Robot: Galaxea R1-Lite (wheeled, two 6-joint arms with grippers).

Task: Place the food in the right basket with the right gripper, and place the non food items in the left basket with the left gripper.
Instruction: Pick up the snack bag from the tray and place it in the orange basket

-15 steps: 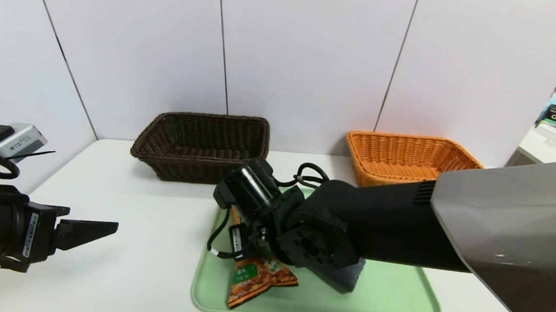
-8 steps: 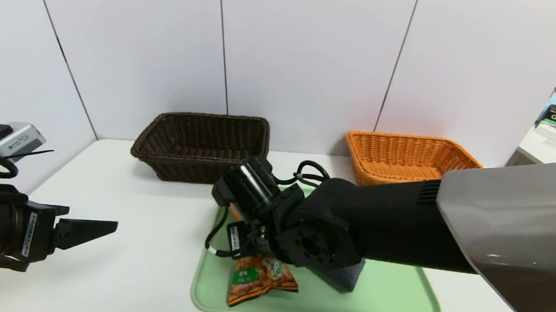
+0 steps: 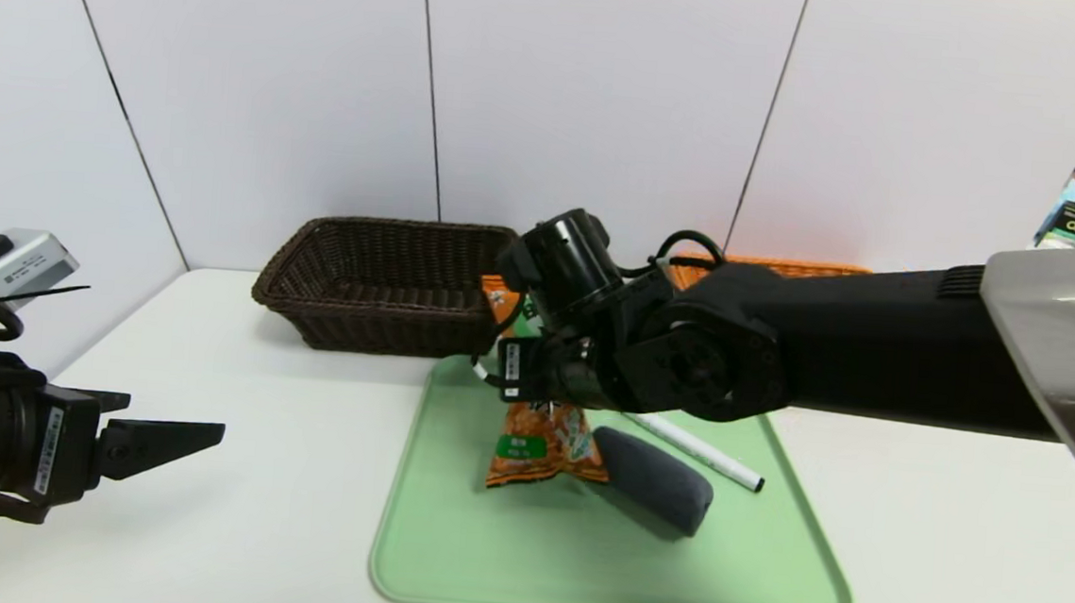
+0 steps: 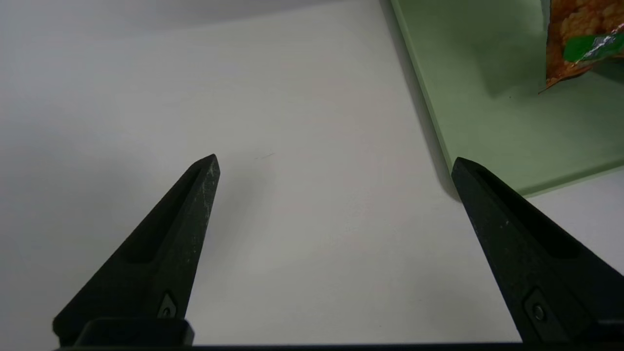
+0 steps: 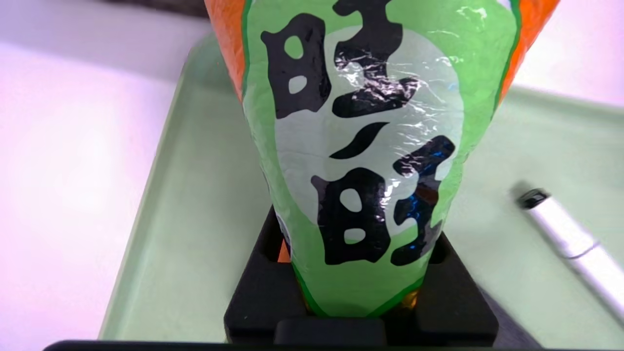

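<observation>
The flat orange snack bag with green labels and black characters (image 5: pixel 365 146) hangs pinched inward above the pale green rectangular tray (image 3: pixel 613 572), held between the nearly closed jaws of the black right gripper (image 5: pixel 360 273). The right arm reaches across sideways; the black left gripper (image 4: pixel 336 161) hovers over the white table (image 4: pixel 317 268), jaws wide, holding nothing.

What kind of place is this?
Probably a robot test or practice table: a robot's right gripper pinches a snack bag over a green tray, and a dark basket waits behind.
</observation>
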